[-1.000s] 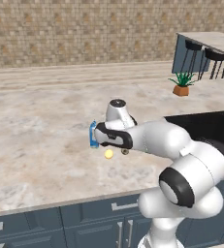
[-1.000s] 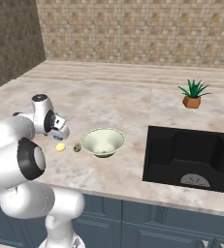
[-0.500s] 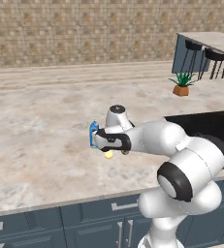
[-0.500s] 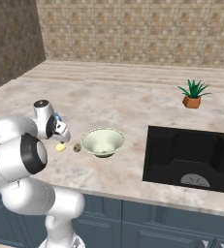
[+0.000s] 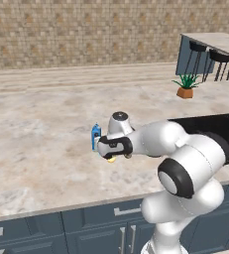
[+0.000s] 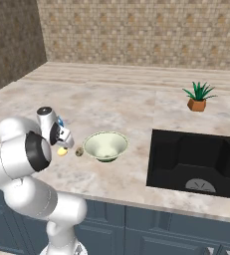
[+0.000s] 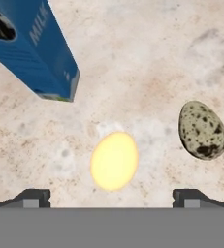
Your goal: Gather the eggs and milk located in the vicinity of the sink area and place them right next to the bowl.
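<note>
From the left base view, you have the end effector (image 5: 109,149) low over the tabletop (image 5: 41,144), with the milk (image 5: 95,137) standing just at its far-left side and the egg (image 5: 111,159) peeking out beneath it; the sink (image 5: 212,130) lies well off to the right. From the right base view, the bowl (image 6: 105,146) sits near the front edge, the egg (image 6: 62,151) a little to its left and a dark speckled egg (image 6: 79,152) between the two, so the yellow egg and the milk are still to be gathered right beside the bowl. In the hand view the fingertips (image 7: 32,197) stand wide apart with nothing between them; the egg (image 7: 114,161) rests free on the tabletop right ahead, the milk (image 7: 33,51) upright beyond it, the speckled egg (image 7: 202,129) to one side (it is part of your job too). I judge you are at the approach stage; the next move calls for going further down and closing on the yellow egg.
</note>
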Motion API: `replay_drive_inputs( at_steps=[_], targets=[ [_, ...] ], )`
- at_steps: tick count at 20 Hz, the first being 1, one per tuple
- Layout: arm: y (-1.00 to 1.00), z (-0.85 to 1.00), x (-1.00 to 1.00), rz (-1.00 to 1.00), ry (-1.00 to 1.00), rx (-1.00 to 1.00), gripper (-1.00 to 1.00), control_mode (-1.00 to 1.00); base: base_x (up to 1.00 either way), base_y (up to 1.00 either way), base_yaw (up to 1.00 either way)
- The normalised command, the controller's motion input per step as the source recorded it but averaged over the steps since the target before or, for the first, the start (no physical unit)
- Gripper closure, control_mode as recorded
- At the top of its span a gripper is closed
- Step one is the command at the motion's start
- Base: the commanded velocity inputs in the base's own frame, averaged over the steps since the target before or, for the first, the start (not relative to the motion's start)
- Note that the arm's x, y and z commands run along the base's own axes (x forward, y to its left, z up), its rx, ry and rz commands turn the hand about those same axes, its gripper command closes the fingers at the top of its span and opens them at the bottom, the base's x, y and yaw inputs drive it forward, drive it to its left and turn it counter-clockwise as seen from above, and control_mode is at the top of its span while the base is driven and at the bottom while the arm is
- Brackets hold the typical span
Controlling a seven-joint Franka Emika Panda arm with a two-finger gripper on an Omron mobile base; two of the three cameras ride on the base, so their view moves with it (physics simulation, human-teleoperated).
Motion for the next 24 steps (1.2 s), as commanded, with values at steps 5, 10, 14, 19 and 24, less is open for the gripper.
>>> replay_drive_inputs(
  at_steps=[5,10,14,19,24],
  targets=[
    [0.0,-0.13,0.09,0.0,0.0,0.0,-1.0,-1.0,0.0,0.0,0.0],
    [0.0,-0.15,0.02,0.0,0.0,0.0,-1.0,-1.0,0.0,0.0,0.0],
    [0.0,-0.18,0.0,0.0,0.0,0.0,-1.0,-1.0,0.0,0.0,0.0],
    [0.0,-0.24,0.0,0.0,0.0,0.0,-1.0,-1.0,0.0,0.0,0.0],
    [0.0,-0.22,0.01,0.0,0.0,0.0,-1.0,-1.0,0.0,0.0,0.0]
  ],
)
